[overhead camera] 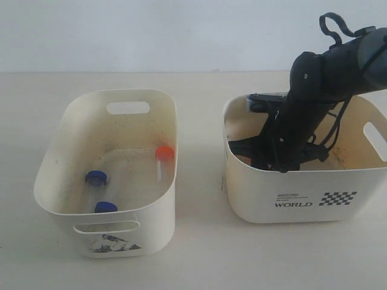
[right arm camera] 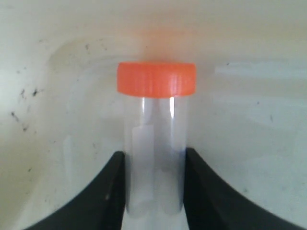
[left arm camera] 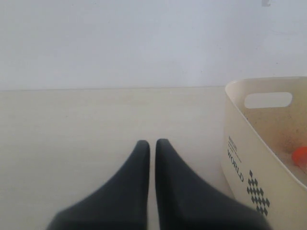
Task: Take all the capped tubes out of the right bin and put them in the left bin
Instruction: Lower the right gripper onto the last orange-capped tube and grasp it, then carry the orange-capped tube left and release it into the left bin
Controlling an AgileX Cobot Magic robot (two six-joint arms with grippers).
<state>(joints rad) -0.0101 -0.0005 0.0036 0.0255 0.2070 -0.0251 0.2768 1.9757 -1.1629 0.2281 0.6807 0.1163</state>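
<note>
My right gripper (right arm camera: 154, 155) is down inside the right bin (overhead camera: 290, 193), the cream tub marked "WORLD". Its two black fingers press on both sides of a clear capped tube (right arm camera: 156, 79) with an orange-red cap, which lies on the bin's floor. In the exterior view the arm (overhead camera: 302, 121) hides that tube. The left bin (overhead camera: 45, 169) holds three capped tubes: two blue-capped (overhead camera: 95, 176) (overhead camera: 106, 207) and one orange-capped (overhead camera: 164, 153). My left gripper (left arm camera: 152, 143) is shut and empty above the table, beside the left bin.
Both bins stand side by side on a pale wooden table (overhead camera: 199, 254), with a gap of bare table between them. A white wall (overhead camera: 151, 30) runs behind. The right arm's cables (overhead camera: 335, 27) rise above the right bin.
</note>
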